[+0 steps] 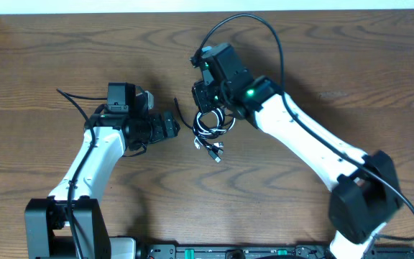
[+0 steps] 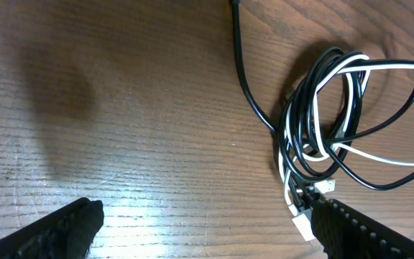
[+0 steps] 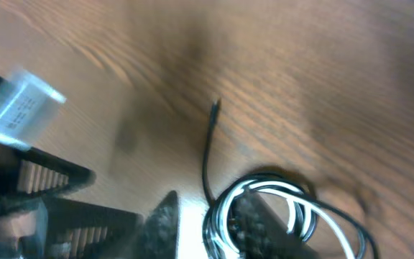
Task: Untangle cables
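Wood-grain tabletop [image 1: 49, 57] all round, and the cables [image 1: 210, 131] sit dead centre as one knotted coil, black cable [image 2: 244, 79] looped through the white cable [image 2: 379, 155]. My left gripper [image 2: 207, 210] is spread wide just beside it, probably ready to catch a loop. My right gripper [image 3: 210, 219] is well above the coil; too blurry to say if it's pinching.

The table [image 1: 42, 72] looks like brown wood grain, smooth and mostly matt, with a soft sheen beside the black cable [image 2: 243, 79]. That cable and the white cable [image 2: 387, 66] wear slick, glossy sheaths. The left gripper [image 2: 203, 223] has fingers [image 2: 63, 230] of matt black plastic, seemingly ribbed. The arm shell [image 1: 100, 147] looks like glossy white plastic.
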Tool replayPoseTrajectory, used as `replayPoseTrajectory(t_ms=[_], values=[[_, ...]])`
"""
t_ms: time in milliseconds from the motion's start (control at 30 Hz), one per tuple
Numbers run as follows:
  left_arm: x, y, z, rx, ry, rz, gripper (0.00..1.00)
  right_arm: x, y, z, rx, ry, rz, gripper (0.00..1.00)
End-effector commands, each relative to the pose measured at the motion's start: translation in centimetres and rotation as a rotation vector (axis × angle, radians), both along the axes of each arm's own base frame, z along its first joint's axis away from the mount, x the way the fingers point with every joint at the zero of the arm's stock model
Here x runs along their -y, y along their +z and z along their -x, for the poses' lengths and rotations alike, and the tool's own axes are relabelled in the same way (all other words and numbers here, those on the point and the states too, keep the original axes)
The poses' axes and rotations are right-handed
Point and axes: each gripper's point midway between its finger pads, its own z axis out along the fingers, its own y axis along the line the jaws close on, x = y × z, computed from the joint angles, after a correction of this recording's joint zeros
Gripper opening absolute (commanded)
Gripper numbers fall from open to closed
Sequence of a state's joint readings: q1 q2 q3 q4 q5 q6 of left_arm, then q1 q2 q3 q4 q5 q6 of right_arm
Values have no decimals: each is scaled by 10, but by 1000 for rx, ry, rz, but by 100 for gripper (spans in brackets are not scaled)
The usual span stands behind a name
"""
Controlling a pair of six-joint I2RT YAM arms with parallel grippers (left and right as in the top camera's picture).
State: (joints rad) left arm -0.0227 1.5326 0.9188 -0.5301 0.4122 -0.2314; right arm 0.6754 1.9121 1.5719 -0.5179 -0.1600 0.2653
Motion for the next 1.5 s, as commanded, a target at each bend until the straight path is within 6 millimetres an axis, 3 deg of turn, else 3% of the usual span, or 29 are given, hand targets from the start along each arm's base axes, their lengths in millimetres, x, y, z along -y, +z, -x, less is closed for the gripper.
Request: replayPoseTrajectory(t_ms=[0,67,200,333,433,667,767,900,1133,1300,1367,1467], values=[[-2,1,-2,8,-6,-15,98,-8,-55,11,-94,66,70,38],[-2,1,-2,8,-5,-16,98,-12,-73,16,-120,79,91,43],[-2,1,-2,8,-5,-16,98,-22,-103,23,-134,128,132,44],[-2,1,-2,8,-5,-16,98,-26,-121,25,-132,130,165,40],[-3,1,-2,8,-4,-21,98,-22,-125,24,-122,113,201,33],[-28,-8,1,-15,45,-163,98,-19,-131,38,-167,119,232,26],[-32,-9,2,-23,53,-190,98,-18,-134,47,-188,131,253,24],[-32,-9,2,-24,53,-191,98,-21,-137,61,-211,157,279,11],[-51,-13,8,-48,84,-296,98,-15,-145,92,-239,292,380,4],[-54,-13,8,-52,89,-309,98,7,-151,118,-290,430,494,4],[-54,-13,8,-52,89,-309,98,18,-152,126,-316,478,537,8],[-54,-13,8,-52,89,-309,98,29,-148,124,-327,474,576,20]])
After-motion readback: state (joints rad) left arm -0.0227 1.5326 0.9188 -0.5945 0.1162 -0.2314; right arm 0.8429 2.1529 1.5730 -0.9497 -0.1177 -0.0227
